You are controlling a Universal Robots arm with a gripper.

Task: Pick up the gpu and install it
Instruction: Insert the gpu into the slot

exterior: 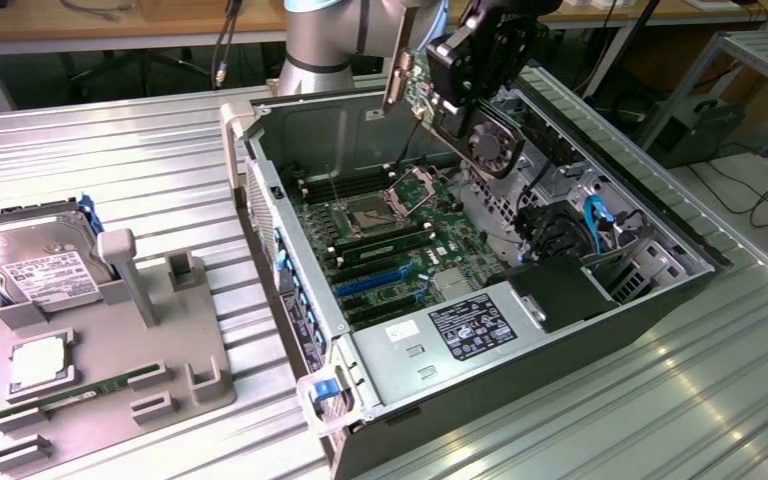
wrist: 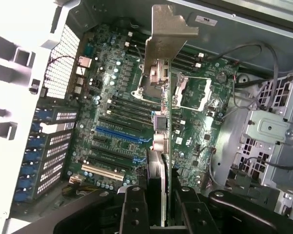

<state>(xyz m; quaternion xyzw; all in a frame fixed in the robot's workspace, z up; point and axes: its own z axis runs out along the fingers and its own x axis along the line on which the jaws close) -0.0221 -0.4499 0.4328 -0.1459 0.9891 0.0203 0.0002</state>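
- Claw (exterior: 471, 92): clamped on the thin, dark, rectangular gpu card (exterior: 486, 140), held on edge.
- Card: hangs over the far end of the open grey computer case (exterior: 344, 130), clear of the board.
- Handling: I'd square its lower edge with the long blue slot (exterior: 371, 283) and keep it upright.

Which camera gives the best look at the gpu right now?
The exterior view: the gpu hangs tilted above the open case, fan face and pale bracket both visible. The wrist view shows it edge-on, a thin green strip ending in the bracket, above the motherboard.
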